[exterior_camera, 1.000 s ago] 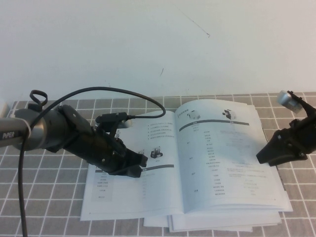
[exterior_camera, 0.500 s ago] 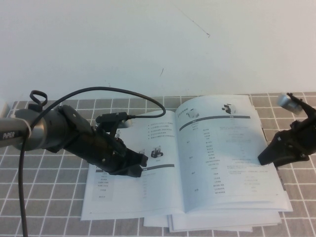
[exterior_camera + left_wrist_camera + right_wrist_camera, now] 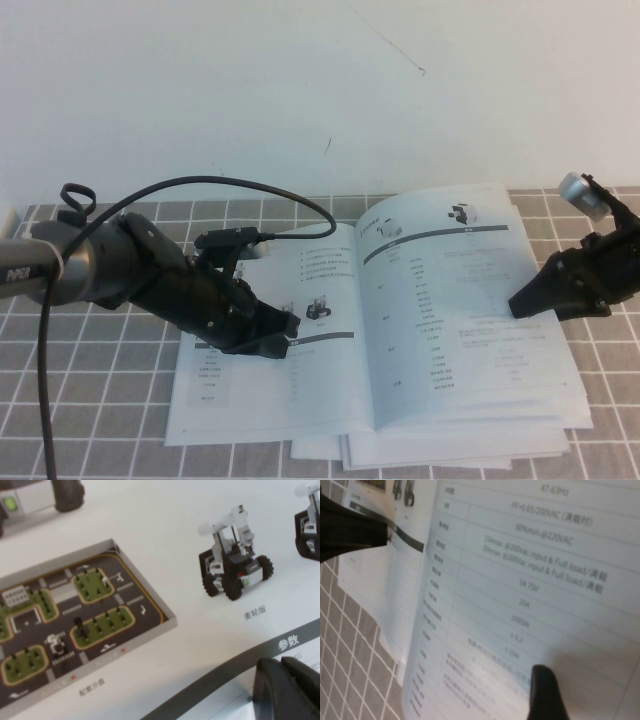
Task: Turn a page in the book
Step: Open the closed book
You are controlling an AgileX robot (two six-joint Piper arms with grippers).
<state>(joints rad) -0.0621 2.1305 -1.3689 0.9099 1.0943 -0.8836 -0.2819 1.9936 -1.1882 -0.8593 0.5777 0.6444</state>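
Book: I see it lying open on the grey checked cloth, on top of plain white booklets whose edges show along its near side

Page: the right-hand sheet, white with a dark-headed table and a small robot picture near its top; its outer edge has come up off the stack since a second ago and the sheet now bows slightly

Left gripper: pressed down on the left-hand page beside the small robot pictures, holding that half flat; in its wrist view I see only a dark fingertip touching the paper; its fingers are shut

Right gripper: a second ago it hung at the outer edge of the page; it has since moved inward and now sits over the page's right margin, jaws part open with the page's outer edge between them

Right wrist view: one finger lies against the table text, apart from the fold

Change: the right arm has shifted toward the spine while the page edge has lifted

Meaning for the task: I judge the turn has only begun; the sheet is raised on the right gripper's lower finger but not yet carried over

Next step, my judgement: lift the raised edge higher, then sweep it leftward across the spine

Risk: glossy paper may slip free and fall flat, or a second sheet may lift with it
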